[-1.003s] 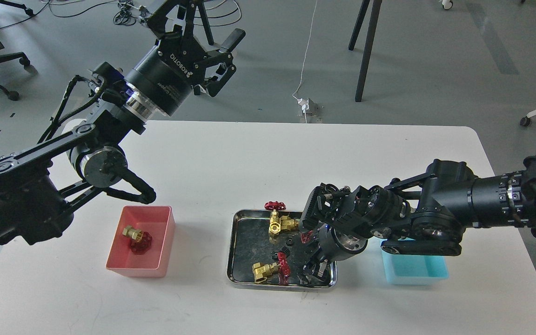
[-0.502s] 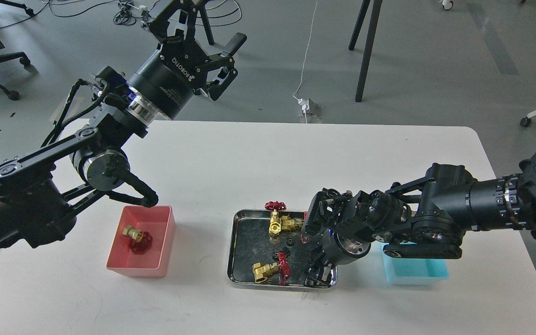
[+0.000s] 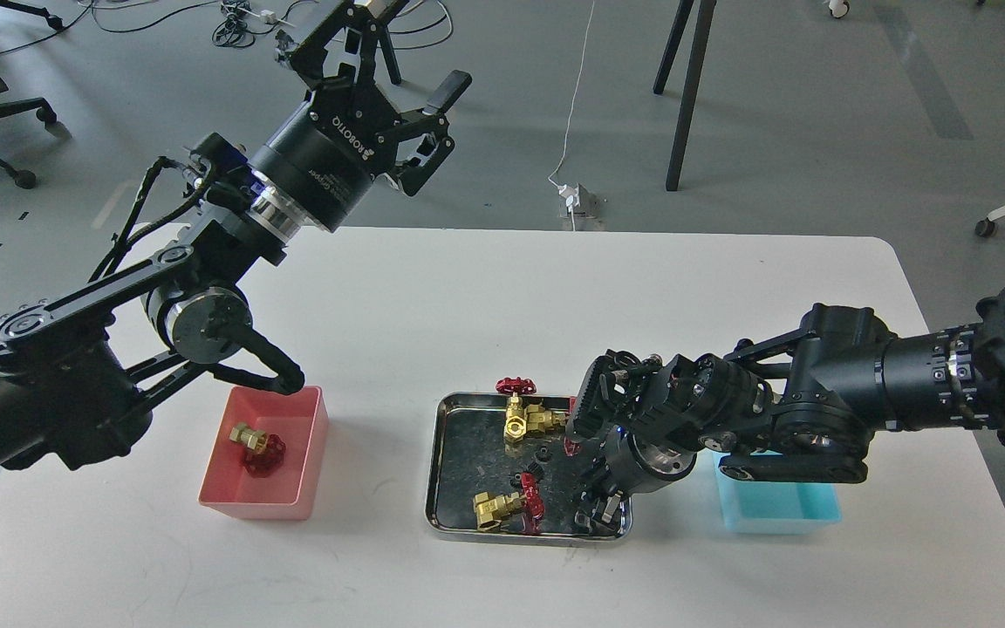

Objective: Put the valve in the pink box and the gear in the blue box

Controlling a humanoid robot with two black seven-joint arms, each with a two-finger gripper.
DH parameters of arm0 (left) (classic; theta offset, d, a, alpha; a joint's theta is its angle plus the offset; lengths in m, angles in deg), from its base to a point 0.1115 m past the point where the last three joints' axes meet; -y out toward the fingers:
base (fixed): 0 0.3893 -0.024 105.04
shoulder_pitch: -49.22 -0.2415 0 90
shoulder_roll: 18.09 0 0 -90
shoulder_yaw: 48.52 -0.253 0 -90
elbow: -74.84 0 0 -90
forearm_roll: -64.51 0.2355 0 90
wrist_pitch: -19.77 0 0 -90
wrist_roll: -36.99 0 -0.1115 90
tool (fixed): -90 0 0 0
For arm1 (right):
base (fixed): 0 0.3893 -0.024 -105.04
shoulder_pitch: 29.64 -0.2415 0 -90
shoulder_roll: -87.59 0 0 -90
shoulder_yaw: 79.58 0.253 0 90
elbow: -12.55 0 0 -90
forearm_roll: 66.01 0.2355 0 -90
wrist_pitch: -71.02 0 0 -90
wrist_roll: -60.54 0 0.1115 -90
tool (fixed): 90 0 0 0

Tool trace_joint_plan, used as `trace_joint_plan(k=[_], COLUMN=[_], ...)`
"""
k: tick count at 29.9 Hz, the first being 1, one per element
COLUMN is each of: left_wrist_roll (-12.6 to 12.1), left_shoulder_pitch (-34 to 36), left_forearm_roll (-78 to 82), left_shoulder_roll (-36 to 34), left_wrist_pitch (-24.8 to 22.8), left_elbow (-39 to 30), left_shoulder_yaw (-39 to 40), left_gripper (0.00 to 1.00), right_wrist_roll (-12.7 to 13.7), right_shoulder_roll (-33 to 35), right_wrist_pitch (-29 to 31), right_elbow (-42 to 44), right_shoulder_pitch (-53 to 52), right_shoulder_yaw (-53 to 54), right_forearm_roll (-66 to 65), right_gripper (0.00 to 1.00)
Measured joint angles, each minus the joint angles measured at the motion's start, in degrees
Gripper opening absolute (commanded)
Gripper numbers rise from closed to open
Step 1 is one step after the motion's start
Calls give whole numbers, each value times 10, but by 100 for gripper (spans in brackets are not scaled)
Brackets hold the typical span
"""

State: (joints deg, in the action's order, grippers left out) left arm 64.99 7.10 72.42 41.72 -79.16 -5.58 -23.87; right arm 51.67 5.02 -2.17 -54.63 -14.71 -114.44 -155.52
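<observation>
counter (image 3: pixel 485 323) | steel tray (image 3: pixel 443 453) mid-counter, between pink box (image 3: pixel 306 453) and blue box (image 3: pixel 782 510) | valve (image 3: pixel 502 506) in tray: likely heavy, rigid, best gripped across brass body | gear (image 3: pixel 543 456) nearby: light, slippery | right hand (image 3: pixel 597 513) low in tray corner, grip state unclear | left hand (image 3: pixel 398 52) raised, fingers spread, empty

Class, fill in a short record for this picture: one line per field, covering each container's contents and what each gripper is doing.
Salmon-pink plastic bin: one brass valve with red handwheel
Shiny steel tray: three brass valves, small black gears
Light cyan-blue plastic bin: partly hidden; nothing seen inside
Left gripper: open, raised, empty
Right gripper: lowered into tray's near right corner; fingers unclear
</observation>
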Motion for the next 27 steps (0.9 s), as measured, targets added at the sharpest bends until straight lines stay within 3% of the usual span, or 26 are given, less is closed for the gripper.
trace_joint_plan(k=[5, 15, 19, 20, 22, 23, 24, 27], left_wrist_roll=[0, 0, 0, 0, 0, 0, 0, 0], left_shoulder_pitch=[-2, -4, -4, -4, -4, -4, -4, -4], left_forearm_roll=[0, 2, 3, 3, 3, 3, 3, 3], left_shoulder_roll=[9, 39, 55, 59, 63, 64, 65, 65], left_wrist_pitch=[0, 0, 2, 2, 2, 2, 2, 2], left_elbow=[0, 3, 5, 6, 7, 7, 7, 7], left_shoulder_yaw=[1, 11, 11, 11, 11, 11, 11, 11], left_gripper=[84, 85, 85, 85, 85, 85, 85, 86], right_wrist_roll=[0, -1, -1, 1, 8, 11, 13, 15], right_shoulder_roll=[49, 321, 386, 397, 413, 418, 424, 434], right_wrist_pitch=[-12, -4, -3, -3, -4, -6, -11, -31], right_elbow=[-31, -145, -162, -167, -177, -180, -181, -183], right_shoulder_pitch=[-26, -93, -69, -58, -39, -33, -28, -18], right_shoulder_yaw=[23, 21, -1, -2, -3, -3, -1, 10], right_forearm_roll=[28, 55, 17, 10, 3, 3, 3, 7], right_gripper=[4, 5, 8, 16, 48, 69, 99, 100])
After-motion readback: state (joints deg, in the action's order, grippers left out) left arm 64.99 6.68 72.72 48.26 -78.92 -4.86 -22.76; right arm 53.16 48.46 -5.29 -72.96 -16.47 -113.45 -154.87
